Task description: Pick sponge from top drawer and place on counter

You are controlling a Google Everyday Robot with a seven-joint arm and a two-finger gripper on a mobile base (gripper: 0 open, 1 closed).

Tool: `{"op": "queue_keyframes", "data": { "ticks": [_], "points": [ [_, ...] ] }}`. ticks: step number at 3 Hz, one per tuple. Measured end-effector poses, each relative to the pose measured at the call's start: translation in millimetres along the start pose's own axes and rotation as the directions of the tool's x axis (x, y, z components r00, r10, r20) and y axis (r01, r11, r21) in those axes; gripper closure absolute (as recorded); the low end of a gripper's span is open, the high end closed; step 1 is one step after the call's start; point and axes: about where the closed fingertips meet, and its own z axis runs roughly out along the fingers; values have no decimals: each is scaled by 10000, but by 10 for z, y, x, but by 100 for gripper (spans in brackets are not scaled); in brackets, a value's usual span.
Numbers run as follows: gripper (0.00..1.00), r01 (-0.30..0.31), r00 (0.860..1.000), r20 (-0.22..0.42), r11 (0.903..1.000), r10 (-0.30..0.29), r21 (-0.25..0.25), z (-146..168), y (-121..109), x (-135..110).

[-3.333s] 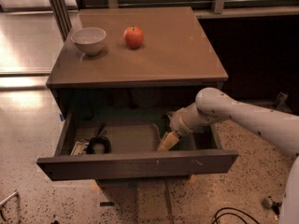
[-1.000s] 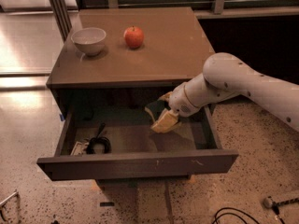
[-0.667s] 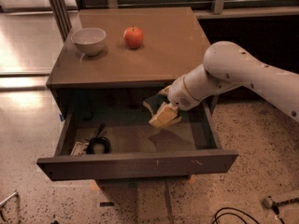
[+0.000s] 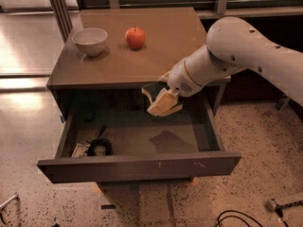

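The white arm's two-finger gripper (image 4: 159,97) clenches the flat tan-and-green sponge (image 4: 165,107), hanging tilted over the open grey-brown top drawer (image 4: 142,167); the smooth brown counter (image 4: 156,53) lies toward twelve o'clock

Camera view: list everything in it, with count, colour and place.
sponge: one, tan-yellow, dark face, held above the open drawer
top drawer: one, grey-brown, pulled open under the counter
counter: one, brown, cabinet top
bowl: one, white, counter's back left
apple: one, red, beside the bowl
cable: one, black, coiled, drawer's front left
gripper: one, white, shut on the sponge
arm: one, white, from the right
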Motion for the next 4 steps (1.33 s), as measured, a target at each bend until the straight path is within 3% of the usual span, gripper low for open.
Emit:
{"op": "queue_keyframes", "data": {
  "ticks": [1, 2, 3, 4],
  "points": [
    [100, -108, 9998, 169, 9999, 107, 72, -26, -155, -103],
    [100, -302, 9991, 304, 9993, 294, 240, -38, -474, -202],
    [100, -654, 9970, 448, 9971, 637, 397, 32, -983, -238],
    [100, -845, 9949, 602, 9947, 810, 581, 69, -1322, -242]
  ]
}}
